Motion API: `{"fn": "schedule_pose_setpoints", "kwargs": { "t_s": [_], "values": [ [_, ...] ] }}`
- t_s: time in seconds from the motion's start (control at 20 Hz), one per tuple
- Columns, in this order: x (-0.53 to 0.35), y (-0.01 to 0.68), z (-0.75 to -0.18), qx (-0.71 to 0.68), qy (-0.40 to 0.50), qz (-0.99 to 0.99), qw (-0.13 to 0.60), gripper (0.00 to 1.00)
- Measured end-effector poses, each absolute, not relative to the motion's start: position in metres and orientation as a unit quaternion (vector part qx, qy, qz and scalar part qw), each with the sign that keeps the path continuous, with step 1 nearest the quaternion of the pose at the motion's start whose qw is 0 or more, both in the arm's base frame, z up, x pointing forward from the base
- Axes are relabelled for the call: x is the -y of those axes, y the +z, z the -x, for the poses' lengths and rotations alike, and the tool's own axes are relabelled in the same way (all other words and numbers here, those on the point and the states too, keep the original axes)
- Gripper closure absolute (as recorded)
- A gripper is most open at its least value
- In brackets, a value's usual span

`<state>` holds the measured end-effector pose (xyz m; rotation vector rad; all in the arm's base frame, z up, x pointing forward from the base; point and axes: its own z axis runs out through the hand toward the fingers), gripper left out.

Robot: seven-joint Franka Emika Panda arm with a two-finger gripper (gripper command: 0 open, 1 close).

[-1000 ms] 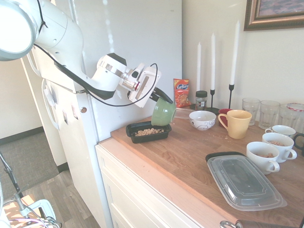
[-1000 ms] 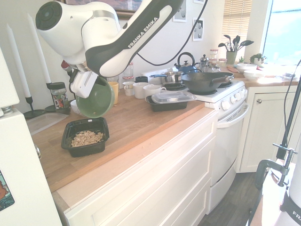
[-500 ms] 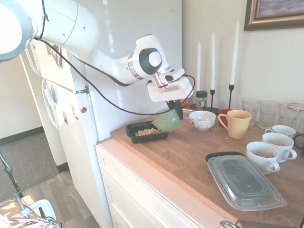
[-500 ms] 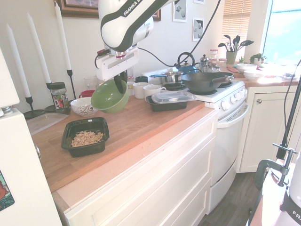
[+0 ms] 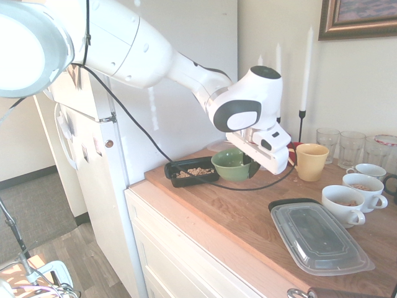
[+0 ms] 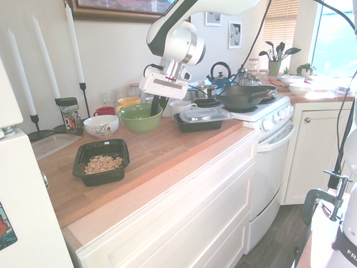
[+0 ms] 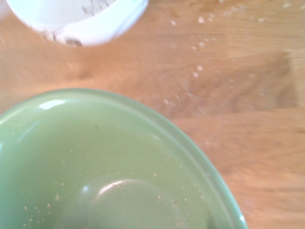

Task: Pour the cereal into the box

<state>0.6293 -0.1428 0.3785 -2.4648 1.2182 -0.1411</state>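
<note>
The tool (image 5: 250,166) grips a green bowl (image 5: 231,164) beside the cereal-filled box (image 5: 186,174).

- Desk (image 6: 162,151): wooden butcher-block top over white drawers (image 6: 184,218).
- Walls: plain off-white; framed picture (image 5: 358,18) hung high in one corner.
- White refrigerator (image 5: 87,161) stands at the desk's end.
- White stove (image 6: 262,114) adjoins the desk's other end.
- Window (image 6: 337,36) with blinds; strong daylight.
- Floor (image 5: 74,254): grey-brown wood planks.

My wrist view cuts off the green bowl (image 7: 109,167) and the white bowl (image 7: 76,19); my arm hides one candle.
</note>
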Motion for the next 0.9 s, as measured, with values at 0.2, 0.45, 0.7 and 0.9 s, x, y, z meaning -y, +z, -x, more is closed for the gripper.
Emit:
{"fn": "schedule_pose_setpoints", "kwargs": {
  "t_s": [0.2,0.45,0.7,0.9],
  "values": [
    [0.159,0.35,-0.628,-0.451,-0.033,0.872,0.189,1.0],
    [0.173,0.334,-0.631,-0.462,-0.029,0.867,0.183,1.0],
    [0.177,0.325,-0.631,-0.467,-0.028,0.865,0.18,1.0],
    [0.178,0.324,-0.631,-0.47,-0.028,0.864,0.181,0.0]
  ]
}}
